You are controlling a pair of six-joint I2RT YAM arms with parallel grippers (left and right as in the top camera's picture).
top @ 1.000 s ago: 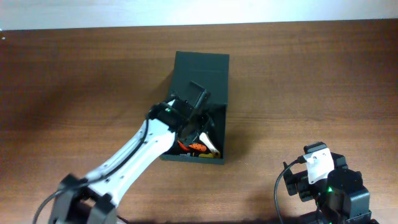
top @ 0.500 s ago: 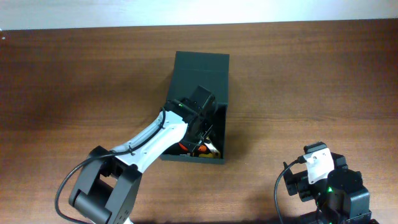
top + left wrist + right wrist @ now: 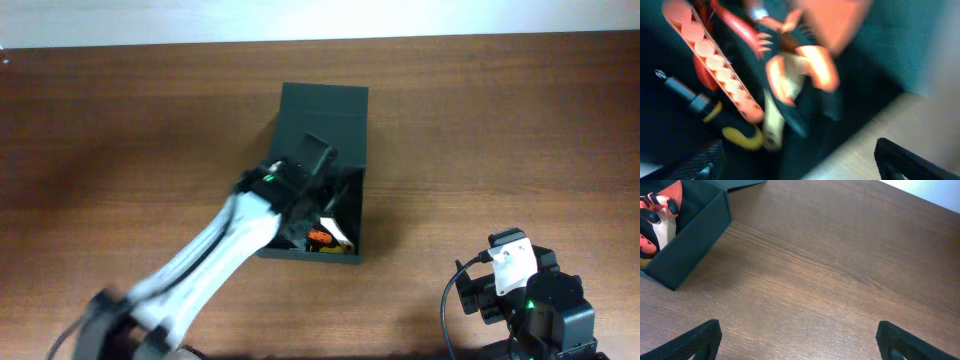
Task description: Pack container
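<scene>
Wooden table (image 3: pixel 120 120): the left gripper (image 3: pixel 316 172) hung over the open container (image 3: pixel 310 252) at mid-table, fingers spread apart above a screwdriver (image 3: pixel 700 105) and blurred orange tools (image 3: pixel 715 65). The container's lid flap (image 3: pixel 325 105) lay back toward the far edge. The right gripper (image 3: pixel 800 345) sat near the front right corner, well apart, fingers likewise spread.

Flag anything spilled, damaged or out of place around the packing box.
Nothing stands out. The container sits flat on the table with its lid open, and the hand tools lie jumbled inside it, none out on the wood. The left wrist view is blurred, so fine damage cannot be judged.
</scene>
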